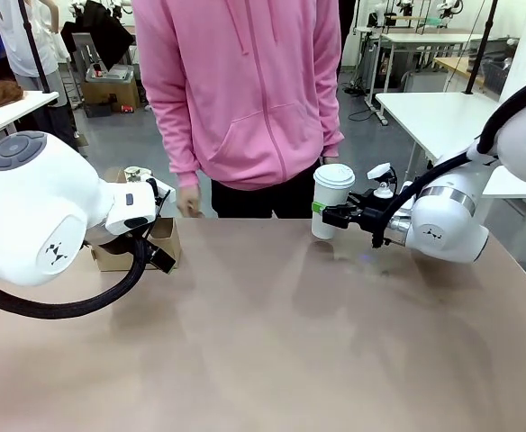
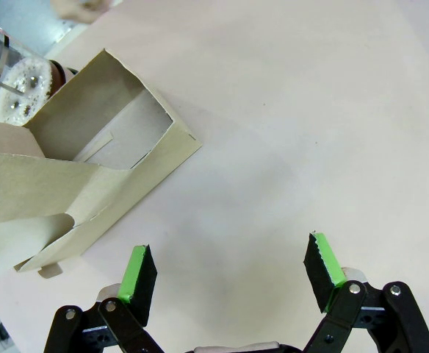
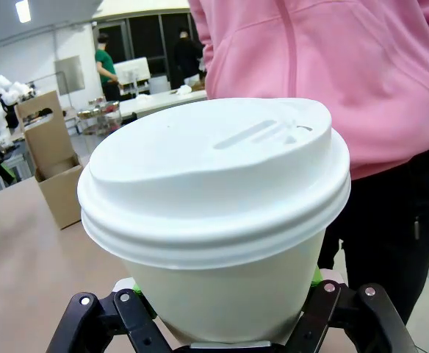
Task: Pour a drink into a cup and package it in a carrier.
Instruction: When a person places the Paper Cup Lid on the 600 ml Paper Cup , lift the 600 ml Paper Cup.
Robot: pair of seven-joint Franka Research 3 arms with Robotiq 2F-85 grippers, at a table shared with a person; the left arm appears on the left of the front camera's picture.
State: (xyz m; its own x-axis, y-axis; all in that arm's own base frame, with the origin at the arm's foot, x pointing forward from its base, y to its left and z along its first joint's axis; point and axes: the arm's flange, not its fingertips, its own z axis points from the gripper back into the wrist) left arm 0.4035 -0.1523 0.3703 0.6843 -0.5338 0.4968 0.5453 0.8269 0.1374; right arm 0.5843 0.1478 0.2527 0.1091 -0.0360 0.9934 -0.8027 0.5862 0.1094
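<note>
My right gripper (image 1: 328,214) is shut on the white paper cup (image 1: 332,200), which wears a white domed lid and hangs upright just above the far table edge. In the right wrist view the cup (image 3: 222,220) sits between the green pads of that gripper (image 3: 229,323). The brown cardboard carrier (image 1: 164,241) stands at the far left, partly behind my left arm. My left gripper (image 2: 233,268) is open over bare table right beside the carrier (image 2: 112,140). A clear glass press jug (image 2: 12,81) stands behind the carrier. I cannot see the drink.
A person in a pink hoodie (image 1: 245,90) stands at the far side, one hand (image 1: 188,200) low near the table edge. The brown table (image 1: 272,342) stretches wide between the arms. The carrier (image 3: 53,169) stands far left in the right wrist view.
</note>
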